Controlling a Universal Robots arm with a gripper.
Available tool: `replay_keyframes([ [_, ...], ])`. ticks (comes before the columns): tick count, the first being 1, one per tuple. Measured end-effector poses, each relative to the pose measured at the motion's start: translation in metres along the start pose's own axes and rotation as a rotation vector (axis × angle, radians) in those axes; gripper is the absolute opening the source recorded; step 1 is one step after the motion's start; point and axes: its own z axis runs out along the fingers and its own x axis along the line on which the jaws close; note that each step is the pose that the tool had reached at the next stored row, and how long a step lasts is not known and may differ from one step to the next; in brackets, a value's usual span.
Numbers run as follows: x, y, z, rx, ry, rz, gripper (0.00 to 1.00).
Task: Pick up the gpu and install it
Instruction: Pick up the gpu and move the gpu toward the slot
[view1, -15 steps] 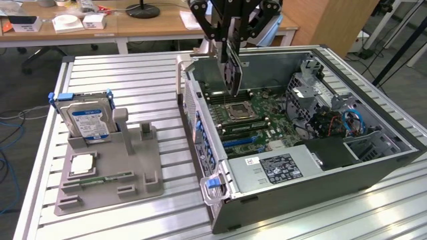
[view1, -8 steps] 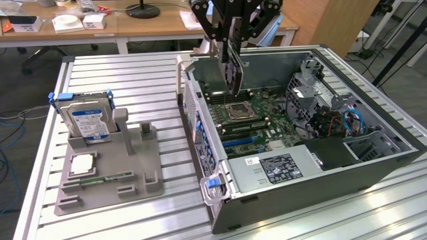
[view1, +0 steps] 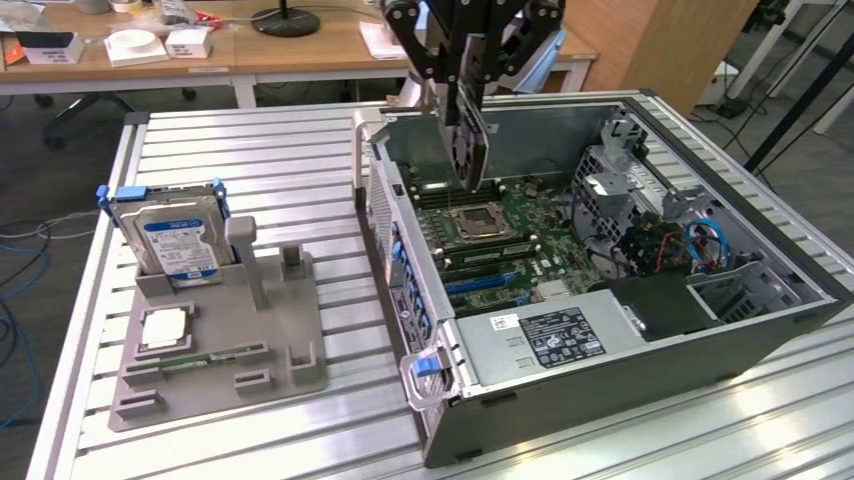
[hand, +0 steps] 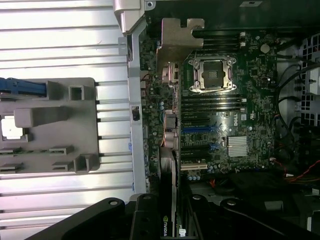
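My gripper (view1: 470, 68) hangs above the open computer case (view1: 561, 395) and is shut on the gpu (view1: 467, 135). The gpu is a thin dark card held on edge, pointing straight down over the back of the motherboard (view1: 514, 250). Its lower end is still high above the board, toward the empty CPU socket (view1: 478, 222), and apart from it. In the wrist view the gpu (hand: 170, 165) shows edge-on between the fingers of the gripper (hand: 172, 217), with its silver bracket (hand: 177, 42) at the far end. The blue and black expansion slots (hand: 200, 145) lie beside the card's line.
A grey holder (view1: 220, 345) on the slatted table at the exterior view's left carries a blue-labelled hard drive (view1: 180, 240), a CPU chip (view1: 163, 327) and a narrow RAM stick (view1: 200, 358). Cables and drive cages (view1: 667, 240) fill the case's right side. A wooden desk (view1: 267, 50) stands behind.
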Motion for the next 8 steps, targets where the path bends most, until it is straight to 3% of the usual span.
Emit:
replay_keyframes([
  [8, -0.0018, 0.0001, 0.0001, 0.0, 0.0, 0.0, 0.26],
])
